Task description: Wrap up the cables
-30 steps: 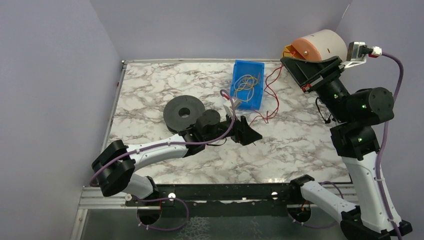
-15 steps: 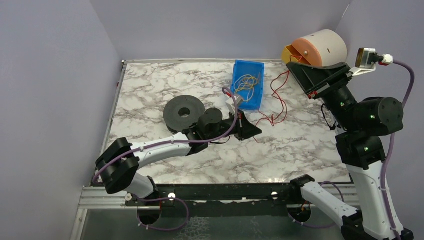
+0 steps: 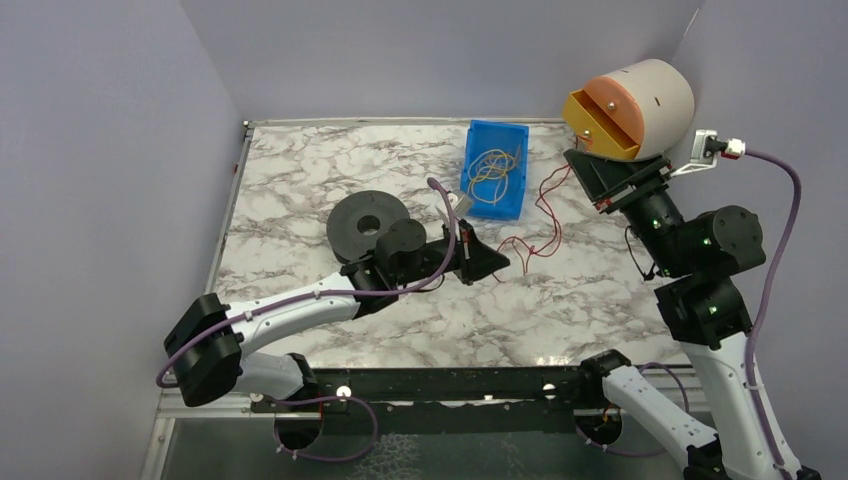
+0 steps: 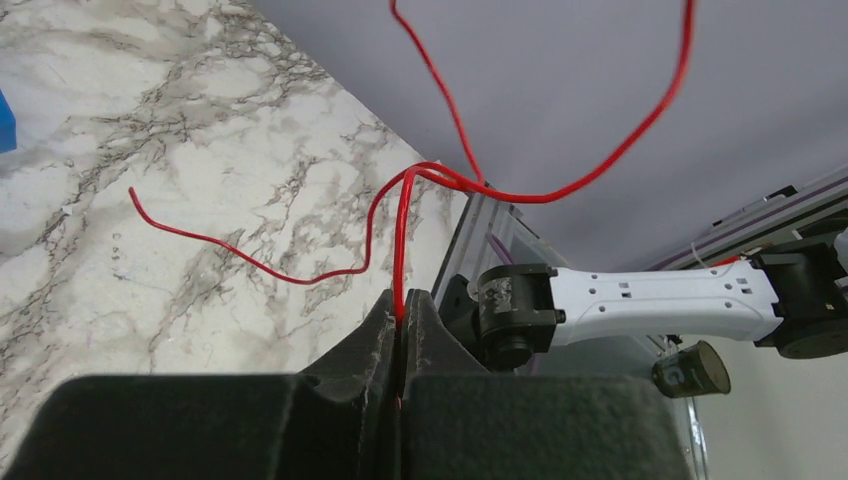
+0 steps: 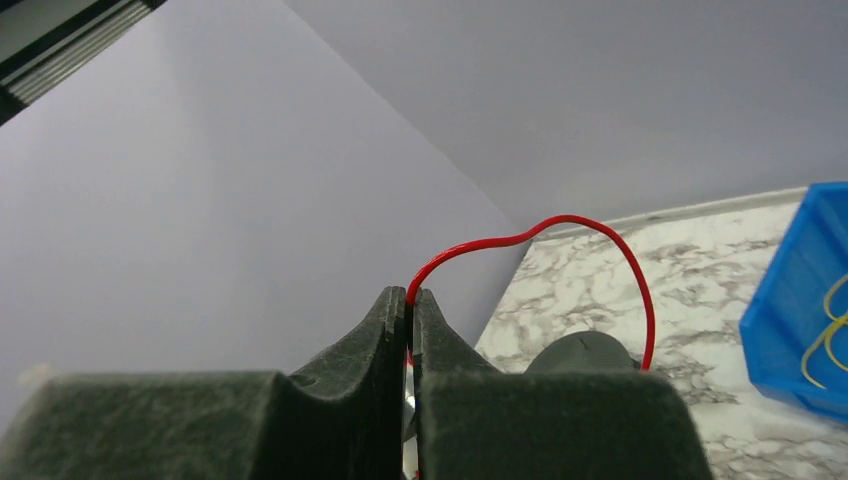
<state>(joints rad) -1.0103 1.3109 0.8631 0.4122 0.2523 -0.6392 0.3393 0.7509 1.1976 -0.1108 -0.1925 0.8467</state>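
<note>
A thin red cable [image 3: 520,242] runs slack over the marble table [image 3: 300,170] between both grippers. My left gripper [image 3: 495,262] is well above the table's middle and shut on one stretch. In the left wrist view the cable [image 4: 400,240] rises straight out of the closed gripper [image 4: 401,318] and loops away. My right gripper [image 3: 575,160] is raised at the back right, below the cylinder, and shut on another stretch. In the right wrist view the cable [image 5: 560,220] arcs out of that gripper [image 5: 411,295] and down toward the table.
A blue bin [image 3: 495,170] with thin yellow cables stands at the back centre. A black disc [image 3: 367,225] lies left of my left gripper. A beige cylinder with an orange face [image 3: 630,95] sits at the back right corner. Purple walls close in the table.
My left gripper has shut on the red cable and lifted slightly. My right gripper has dropped down, and the cable's loop has shifted.
</note>
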